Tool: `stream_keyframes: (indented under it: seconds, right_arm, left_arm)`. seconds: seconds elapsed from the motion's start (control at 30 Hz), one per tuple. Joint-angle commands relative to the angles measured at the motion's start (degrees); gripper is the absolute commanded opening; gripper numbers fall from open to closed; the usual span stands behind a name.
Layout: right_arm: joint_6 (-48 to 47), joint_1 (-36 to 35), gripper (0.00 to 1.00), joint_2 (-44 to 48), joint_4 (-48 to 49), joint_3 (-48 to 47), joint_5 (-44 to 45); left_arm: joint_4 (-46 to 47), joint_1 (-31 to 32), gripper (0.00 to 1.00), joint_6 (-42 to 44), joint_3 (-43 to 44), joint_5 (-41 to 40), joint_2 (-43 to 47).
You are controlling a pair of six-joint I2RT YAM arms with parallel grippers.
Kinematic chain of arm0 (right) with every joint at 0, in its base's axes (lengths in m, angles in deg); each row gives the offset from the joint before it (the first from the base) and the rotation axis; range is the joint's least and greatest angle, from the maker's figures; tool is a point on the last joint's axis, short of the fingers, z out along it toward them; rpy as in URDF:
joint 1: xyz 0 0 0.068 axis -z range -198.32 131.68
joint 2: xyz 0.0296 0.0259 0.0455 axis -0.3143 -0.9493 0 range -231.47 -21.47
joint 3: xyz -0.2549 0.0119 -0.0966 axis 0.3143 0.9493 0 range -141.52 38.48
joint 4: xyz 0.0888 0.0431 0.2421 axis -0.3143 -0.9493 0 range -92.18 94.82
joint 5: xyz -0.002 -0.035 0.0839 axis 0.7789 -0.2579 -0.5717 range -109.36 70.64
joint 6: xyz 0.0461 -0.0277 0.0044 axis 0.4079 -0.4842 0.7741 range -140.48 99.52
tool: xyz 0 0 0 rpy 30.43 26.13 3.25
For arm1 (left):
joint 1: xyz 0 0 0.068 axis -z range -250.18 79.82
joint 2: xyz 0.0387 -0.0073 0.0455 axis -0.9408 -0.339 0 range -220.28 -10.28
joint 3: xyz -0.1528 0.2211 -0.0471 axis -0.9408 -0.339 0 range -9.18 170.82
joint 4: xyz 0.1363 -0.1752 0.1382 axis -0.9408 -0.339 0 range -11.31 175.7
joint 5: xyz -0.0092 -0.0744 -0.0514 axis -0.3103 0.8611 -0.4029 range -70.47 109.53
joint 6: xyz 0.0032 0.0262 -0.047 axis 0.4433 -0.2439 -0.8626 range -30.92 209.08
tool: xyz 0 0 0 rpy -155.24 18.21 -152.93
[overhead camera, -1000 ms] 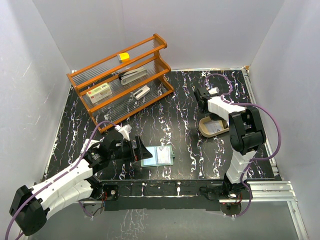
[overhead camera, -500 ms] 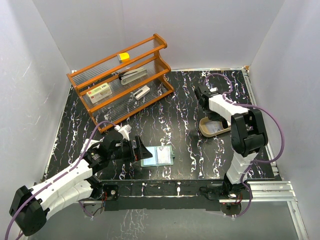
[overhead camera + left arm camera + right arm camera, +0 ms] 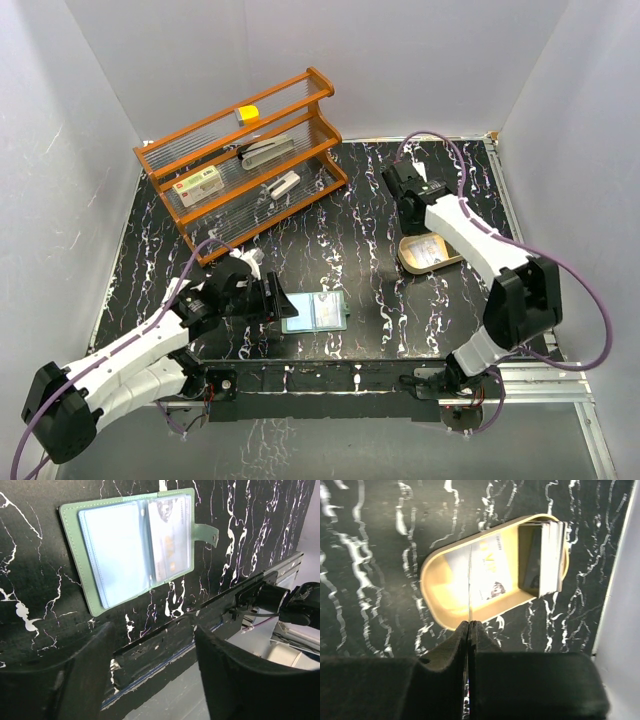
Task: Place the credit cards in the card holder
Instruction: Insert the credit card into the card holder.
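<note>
The dark-green card holder (image 3: 315, 312) lies open near the table's front edge, pale blue inside; in the left wrist view (image 3: 130, 550) a card (image 3: 170, 540) shows in its right pocket. My left gripper (image 3: 277, 300) is open and empty just left of it, also seen in its own view (image 3: 155, 640). My right gripper (image 3: 408, 205) is shut on a thin credit card seen edge-on (image 3: 470, 580), held above the tan oval tray (image 3: 432, 600). In the tray lie one flat card (image 3: 492, 572) and an upright stack of cards (image 3: 547, 557).
An orange wooden rack (image 3: 245, 155) stands at the back left with a white box with red label (image 3: 200, 183), a stapler and small items. The tan tray (image 3: 410, 262) sits right of centre. White walls close in on three sides.
The right arm has stretched out, its elbow swinging down and to the right, and its gripper has shifted slightly left above the tray. The left arm has barely moved.
</note>
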Motion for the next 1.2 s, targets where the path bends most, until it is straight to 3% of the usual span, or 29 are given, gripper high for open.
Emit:
stream_keyframes:
  seconds: [0.0, 0.1, 0.2, 0.3, 0.47, 0.73, 1.17]
  right_arm:
    - [2.91, -1.63, 0.0, 7.15, 1.05, -1.68, -10.33]
    - [5.74, -1.86, 0.0, 12.16, 5.46, 2.21, -21.3]
    - [9.17, -2.99, 0.0, 16.66, 9.65, 6.88, -28.62]
    - [12.79, -3.67, 0.0, 20.47, 15.42, 12.28, -39.07]
    - [19.32, -6.43, 0.0, 22.85, 24.02, 19.96, -48.04]
    - [25.64, -12.79, 0.0, 20.94, 34.16, 26.5, -51.59]
    - [27.72, -18.17, 0.0, 12.66, 41.84, 30.97, -53.49]
  left_arm:
    - [-2.17, 0.08, 0.53, 1.37, 2.78, -0.92, -0.06]
    - [-2.36, 0.07, 0.39, 1.17, 2.96, -1.91, -0.83]
    - [-1.9, 0.07, 0.15, 0.54, 2.93, -2.39, -2.17]
    - [-1.57, 0.1, 0.0, -0.18, 2.96, -3.44, -3.86]
    - [-1.52, 0.12, 0.0, -0.93, 3.84, -6.13, -8.18]
    - [0.7, -0.02, 0.0, -3.3, 2.88, -7.91, -13.81]
    - [4.99, -0.06, 0.0, -3.72, 0.09, -6.89, -17.24]
